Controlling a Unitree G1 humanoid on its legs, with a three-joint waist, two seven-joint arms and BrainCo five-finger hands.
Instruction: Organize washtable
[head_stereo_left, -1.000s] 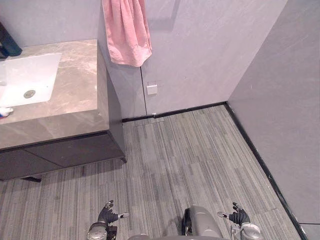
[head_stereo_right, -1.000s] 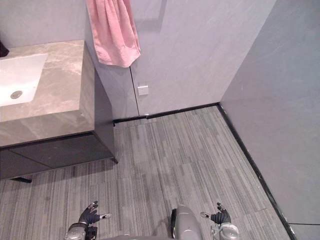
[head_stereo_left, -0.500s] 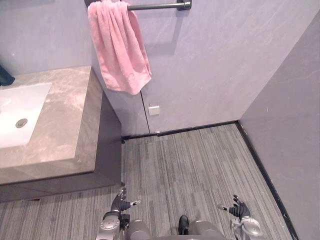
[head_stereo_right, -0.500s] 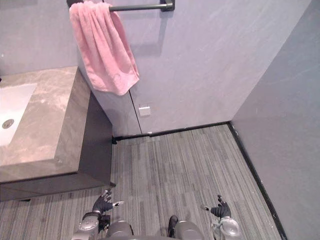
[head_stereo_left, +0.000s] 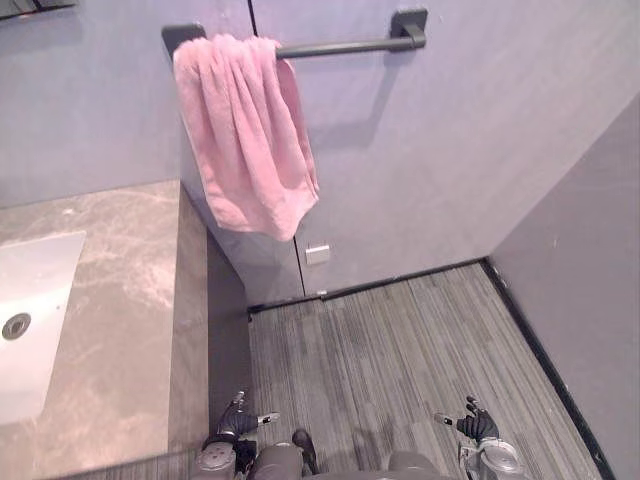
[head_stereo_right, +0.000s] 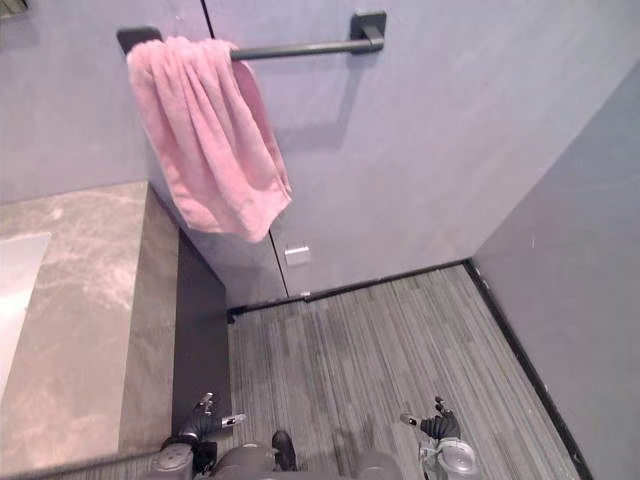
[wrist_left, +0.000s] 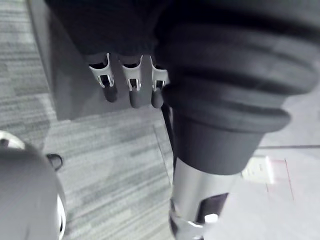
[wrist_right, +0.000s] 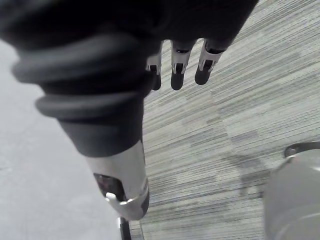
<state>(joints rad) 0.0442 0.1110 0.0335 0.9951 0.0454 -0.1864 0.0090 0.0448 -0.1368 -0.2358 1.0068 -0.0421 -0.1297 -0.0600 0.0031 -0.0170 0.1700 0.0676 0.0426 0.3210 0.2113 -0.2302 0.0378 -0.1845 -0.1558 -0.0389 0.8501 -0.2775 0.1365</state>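
Pink towel (head_stereo_left: 250, 135) drapes the rail (head_stereo_left: 345, 46); left hand (head_stereo_left: 237, 425), right hand (head_stereo_left: 474, 428) hang loose.

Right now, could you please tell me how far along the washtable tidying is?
Done: the pink towel hangs over the towel bar. In hand: nothing; the left hand and right hand are both open, low over the floor. Left: probably all the work at the washtable itself, which lies with its white sink to the robot's left, touched by neither hand.
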